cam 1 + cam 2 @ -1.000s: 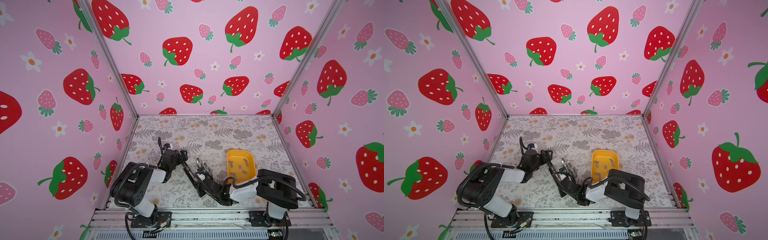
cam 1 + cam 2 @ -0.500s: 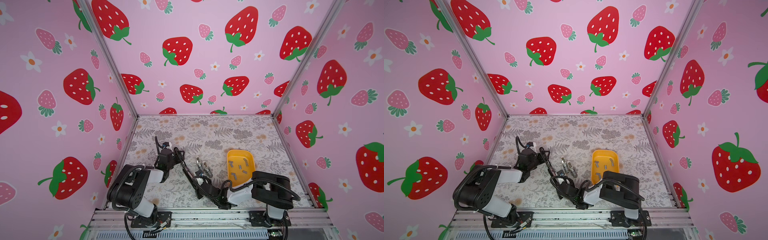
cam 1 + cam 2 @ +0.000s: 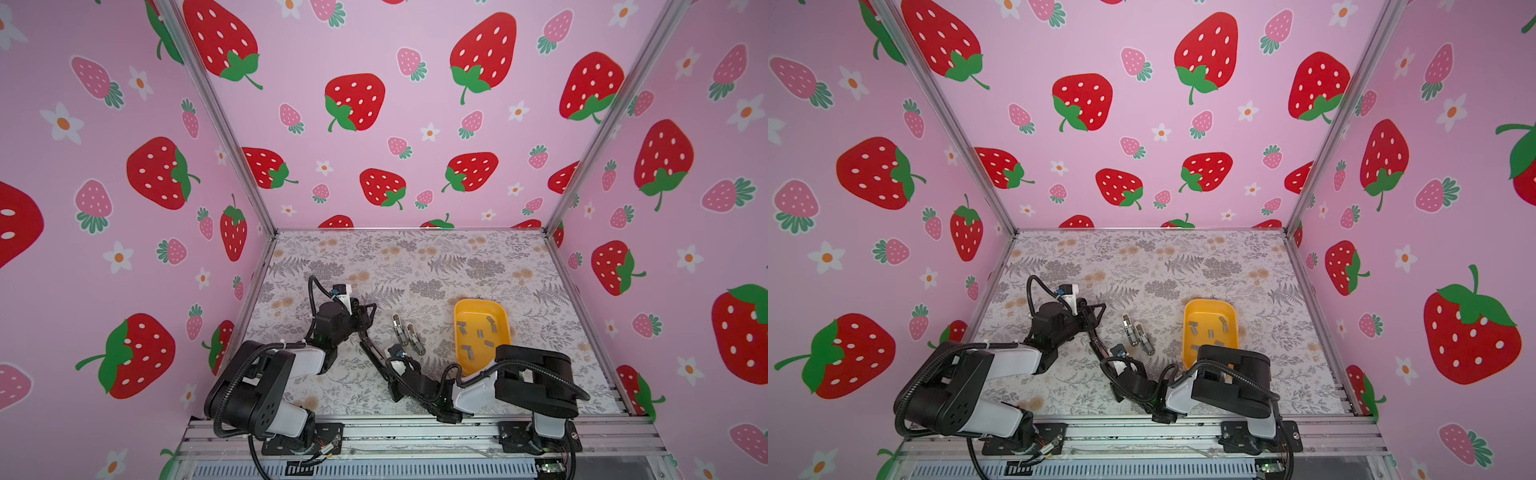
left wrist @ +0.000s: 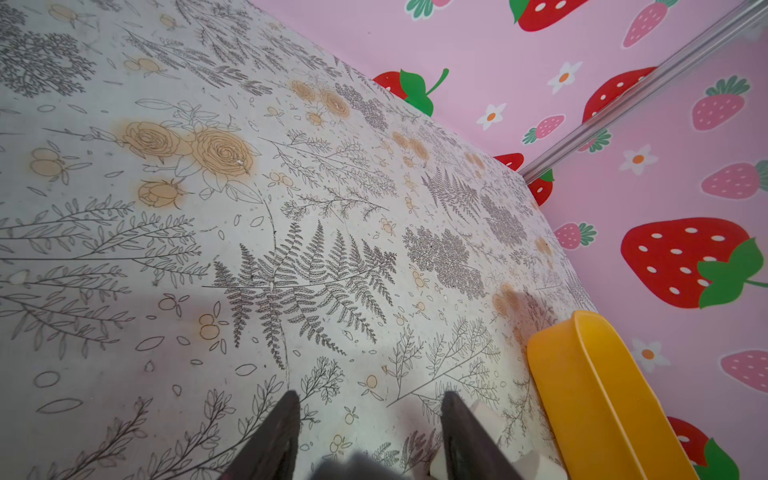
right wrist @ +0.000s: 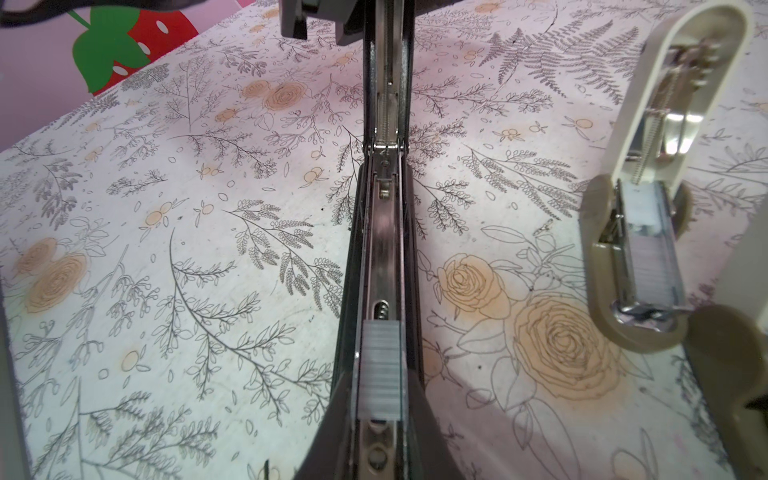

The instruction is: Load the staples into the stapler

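Right wrist view — beige stapler lies beside the black stapler.

Nothing in these views could be read as a word, brand or number. In the right wrist view, a small stamped mark sat on the metal hinge plate of the black stapler, upper middle of the frame, too blurred to make out. In a top view, a white tag on the left arm bore dark print too small to read.
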Robot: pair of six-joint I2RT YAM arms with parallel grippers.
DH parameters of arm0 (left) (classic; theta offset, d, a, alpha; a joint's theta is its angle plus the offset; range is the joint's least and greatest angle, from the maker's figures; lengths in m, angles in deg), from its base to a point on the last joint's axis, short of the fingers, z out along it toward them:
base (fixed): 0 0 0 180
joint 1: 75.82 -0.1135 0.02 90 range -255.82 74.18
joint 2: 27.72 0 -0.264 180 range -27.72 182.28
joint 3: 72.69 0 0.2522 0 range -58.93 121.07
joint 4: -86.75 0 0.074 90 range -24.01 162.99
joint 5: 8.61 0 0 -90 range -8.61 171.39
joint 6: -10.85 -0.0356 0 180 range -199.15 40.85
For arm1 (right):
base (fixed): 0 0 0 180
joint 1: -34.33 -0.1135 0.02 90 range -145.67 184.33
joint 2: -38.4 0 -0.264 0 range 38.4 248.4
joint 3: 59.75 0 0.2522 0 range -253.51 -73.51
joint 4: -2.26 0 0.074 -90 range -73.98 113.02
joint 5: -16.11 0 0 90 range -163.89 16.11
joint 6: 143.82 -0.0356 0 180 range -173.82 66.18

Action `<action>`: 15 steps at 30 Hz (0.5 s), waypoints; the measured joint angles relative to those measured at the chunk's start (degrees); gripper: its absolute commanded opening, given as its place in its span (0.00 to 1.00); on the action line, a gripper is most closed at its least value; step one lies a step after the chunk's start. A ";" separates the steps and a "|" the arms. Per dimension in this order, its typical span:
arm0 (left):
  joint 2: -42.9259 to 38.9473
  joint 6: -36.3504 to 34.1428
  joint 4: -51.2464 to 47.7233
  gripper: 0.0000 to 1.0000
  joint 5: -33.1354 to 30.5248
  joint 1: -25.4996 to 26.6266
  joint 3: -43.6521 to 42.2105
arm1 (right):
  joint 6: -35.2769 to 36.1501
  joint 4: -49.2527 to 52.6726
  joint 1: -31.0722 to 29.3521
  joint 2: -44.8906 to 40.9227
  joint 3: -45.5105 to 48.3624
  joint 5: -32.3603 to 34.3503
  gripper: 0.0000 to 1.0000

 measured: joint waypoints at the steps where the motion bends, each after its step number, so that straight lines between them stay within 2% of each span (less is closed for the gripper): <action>1: -0.61 -0.66 0.24 0.55 0.17 0.28 -0.48 | 0.07 -0.48 -0.09 0.13 0.13 0.20 0.00; 15: -10.51 -11.63 1.53 0.51 -2.80 5.18 -7.39 | 0.85 -5.01 -1.40 0.50 2.49 0.66 0.00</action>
